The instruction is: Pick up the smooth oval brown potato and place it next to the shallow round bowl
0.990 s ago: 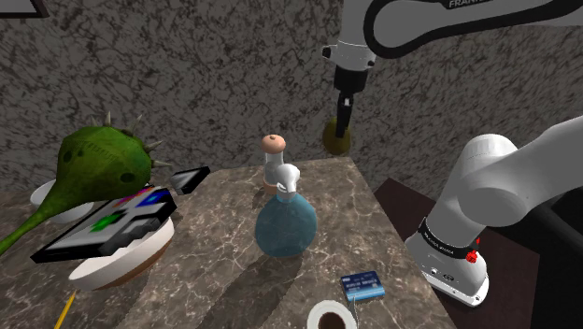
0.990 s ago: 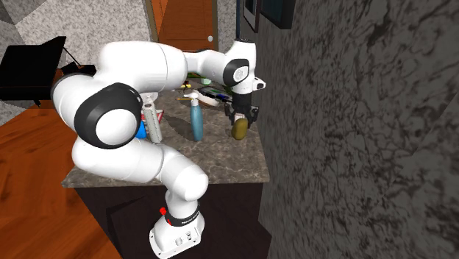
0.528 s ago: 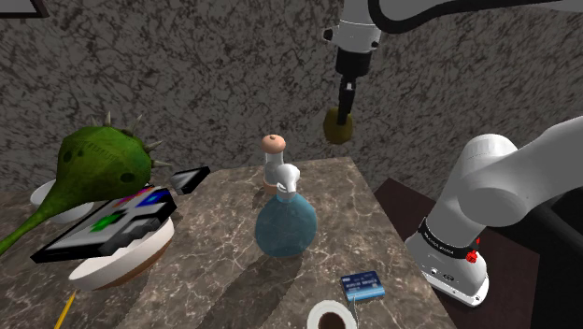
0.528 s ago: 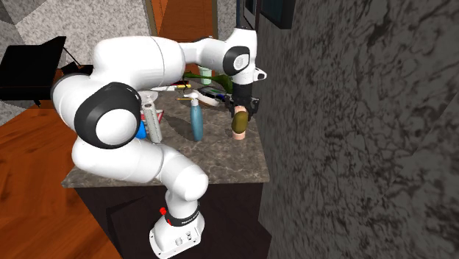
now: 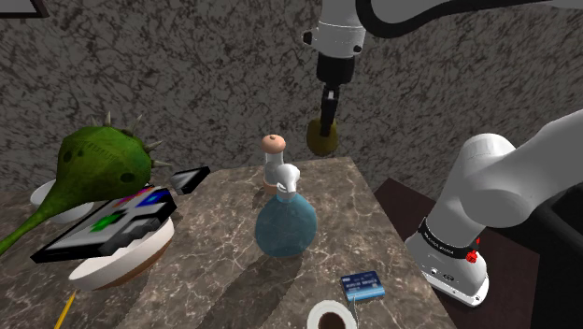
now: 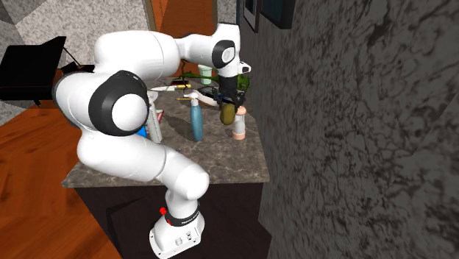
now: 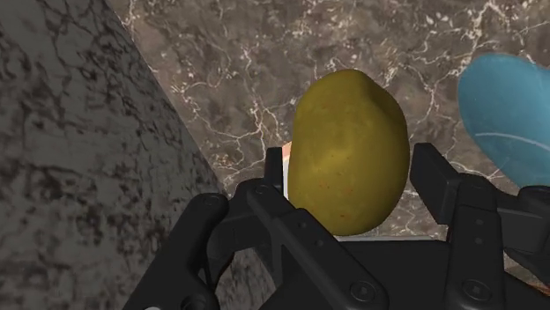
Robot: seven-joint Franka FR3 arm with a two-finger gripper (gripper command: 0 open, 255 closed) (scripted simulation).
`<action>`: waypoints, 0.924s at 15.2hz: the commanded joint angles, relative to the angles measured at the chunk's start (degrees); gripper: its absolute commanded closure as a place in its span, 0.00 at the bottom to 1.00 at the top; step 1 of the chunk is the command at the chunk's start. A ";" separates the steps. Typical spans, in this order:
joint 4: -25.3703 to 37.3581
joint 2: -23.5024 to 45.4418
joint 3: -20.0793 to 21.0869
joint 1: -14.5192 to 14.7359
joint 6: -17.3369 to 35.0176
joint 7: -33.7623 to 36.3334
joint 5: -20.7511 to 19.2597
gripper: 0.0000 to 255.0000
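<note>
Yellow-brown, smooth and oval, the potato (image 5: pixel 322 141) hangs in the air, clasped at its upper end between the two black fingers (image 5: pixel 327 105) of the white arm (image 5: pixel 425 13). In the wrist view the fingers (image 7: pixel 438 185) press against both sides of the potato (image 7: pixel 351 150), which reaches out past their tips.

The potato is above the far edge of a dark brown marbled tabletop (image 5: pixel 217 271), close to a speckled grey wall (image 5: pixel 187 75). Just below it, toward the shoulder view's left, stands a small bottle (image 5: pixel 273 154) with a pinkish cap. In front of that stands a round blue flask (image 5: pixel 285 224) with a white stopper. In the second exterior view the potato (image 6: pixel 228 115) hangs between the flask (image 6: pixel 196 122) and the small bottle (image 6: pixel 239 126), beside the wall.

The shallow round bowl (image 5: pixel 140 254), white with a brown underside, sits well apart from the potato, at the shoulder view's left. A flat black device (image 5: pixel 107 227) with coloured buttons lies across it. Behind the bowl lies a green spiky gourd (image 5: pixel 98 159). A small blue card (image 5: pixel 362 285) lies near the tabletop's front edge.
</note>
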 commanded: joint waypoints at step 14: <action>16.85 18.53 17.05 4.49 3.18 20.94 2.83 1.00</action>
